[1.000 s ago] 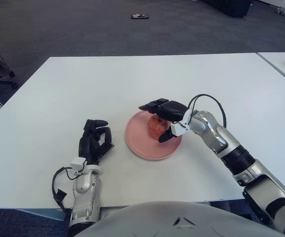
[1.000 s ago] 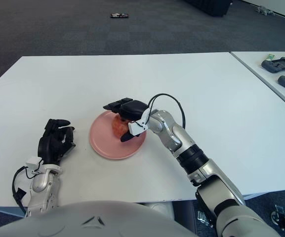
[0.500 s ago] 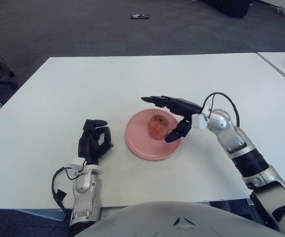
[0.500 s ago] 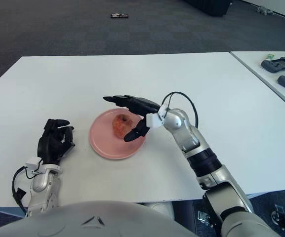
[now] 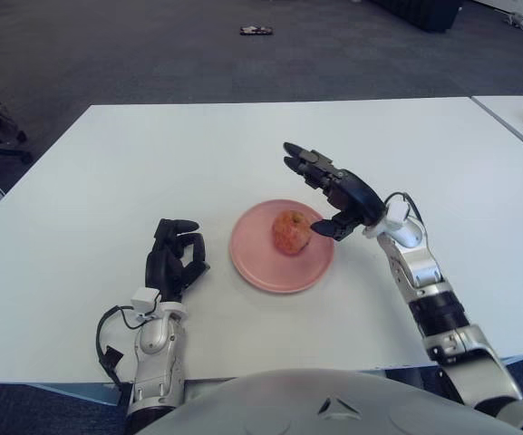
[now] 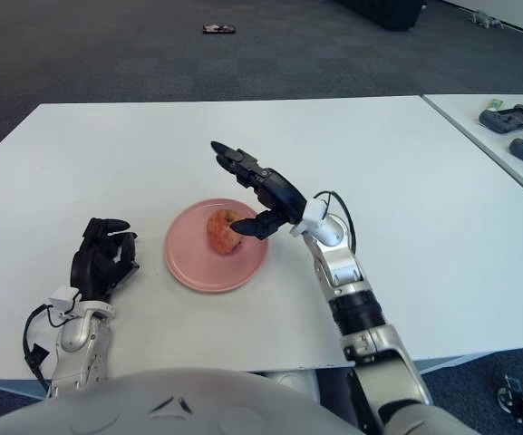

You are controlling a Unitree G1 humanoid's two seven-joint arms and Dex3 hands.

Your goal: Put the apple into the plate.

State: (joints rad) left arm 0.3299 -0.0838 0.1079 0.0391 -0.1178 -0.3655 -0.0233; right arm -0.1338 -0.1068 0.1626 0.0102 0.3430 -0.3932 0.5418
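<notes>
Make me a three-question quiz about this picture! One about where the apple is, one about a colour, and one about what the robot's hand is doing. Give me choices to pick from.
1. Where is the apple?
A. On the floor
B. On the plate
C. In the left hand

2. What colour is the plate?
A. Pink
B. Blue
C. Green

3. What is the right hand doing?
A. Squeezing the apple
B. Holding the plate
C. Open, holding nothing, just right of the apple

Answers:
1. B, since the apple sits upright on the plate in the middle of the white table.
2. A, since the plate looks pink under the red apple.
3. C, since its fingers are spread apart with a gap to the apple. The left hand shows left of the plate, fingers curled on nothing.
</notes>
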